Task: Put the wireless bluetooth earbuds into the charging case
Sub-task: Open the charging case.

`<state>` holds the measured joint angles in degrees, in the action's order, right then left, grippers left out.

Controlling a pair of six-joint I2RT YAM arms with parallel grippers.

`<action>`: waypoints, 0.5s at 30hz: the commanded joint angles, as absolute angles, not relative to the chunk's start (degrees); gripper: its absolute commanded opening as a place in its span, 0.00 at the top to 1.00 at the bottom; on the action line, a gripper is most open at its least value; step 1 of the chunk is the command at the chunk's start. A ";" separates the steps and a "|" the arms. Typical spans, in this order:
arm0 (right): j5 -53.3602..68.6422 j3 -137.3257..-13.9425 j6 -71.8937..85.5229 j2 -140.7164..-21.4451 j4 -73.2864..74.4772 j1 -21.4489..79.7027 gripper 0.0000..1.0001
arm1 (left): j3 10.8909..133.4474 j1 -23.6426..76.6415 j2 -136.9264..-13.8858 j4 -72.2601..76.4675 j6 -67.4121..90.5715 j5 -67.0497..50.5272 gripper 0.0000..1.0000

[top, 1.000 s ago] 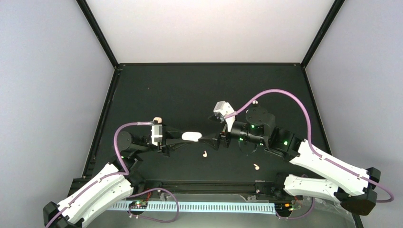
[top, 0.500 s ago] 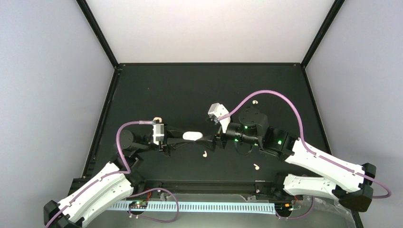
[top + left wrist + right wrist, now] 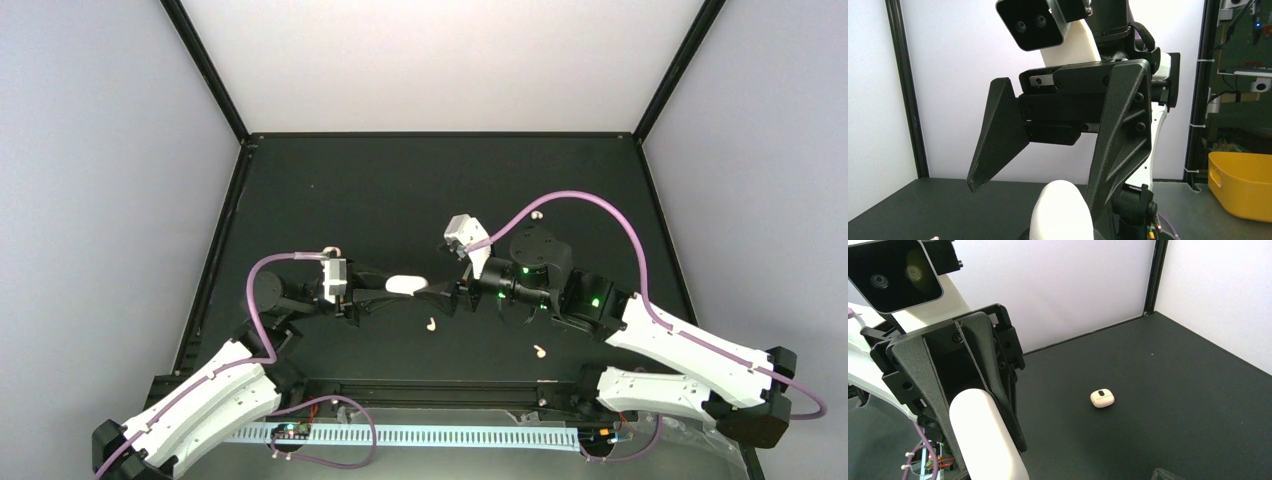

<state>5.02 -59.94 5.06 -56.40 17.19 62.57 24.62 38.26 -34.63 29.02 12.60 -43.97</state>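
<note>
**Charging case held up between two claws, earbuds waiting on the bench**

Top view: the left claw (image 3: 388, 288) is clenched on the charging case (image 3: 408, 285). It holds the case over the middle of the bench (image 3: 400, 190), somewhat toward the near edge. The right claw (image 3: 432, 294) is spread wide and empty, pointing at the case's free end from just beside it. The earbuds (image 3: 431, 324) lie loose, one just nearward of the case. The second earbud (image 3: 540, 351) lies further right, close to the near edge.

Left wrist view: the case's rounded white end rises at the bottom. The right claw's black fingers (image 3: 998, 135) stand well apart around it. Whether they touch it cannot be told.

Right wrist view: the left claw's fingers (image 3: 993, 370) grasp the case, whose lid looks shut. A small pale lump (image 3: 1102, 398) with a dark spot lies toward the far edge.

Judgement: no earbud is in the case yet. The lid probably needs opening next, which calls for a gentle, well-aligned pinch.
</note>
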 commanded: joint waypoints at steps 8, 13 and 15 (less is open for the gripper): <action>-1.51 -58.96 6.64 -53.17 13.67 62.58 0.07 | 26.72 39.10 -35.07 29.03 11.09 -47.37 0.98; -2.47 -58.97 6.97 -52.43 13.94 62.56 0.07 | 26.72 39.28 -35.00 28.82 10.98 -47.18 0.98; -2.78 -58.97 7.15 -52.09 14.02 62.57 0.07 | 26.72 39.36 -34.98 28.83 11.07 -46.96 0.98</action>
<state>-0.34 -59.33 6.39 -53.30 15.38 62.61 24.62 38.92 -35.00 28.75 12.23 -45.65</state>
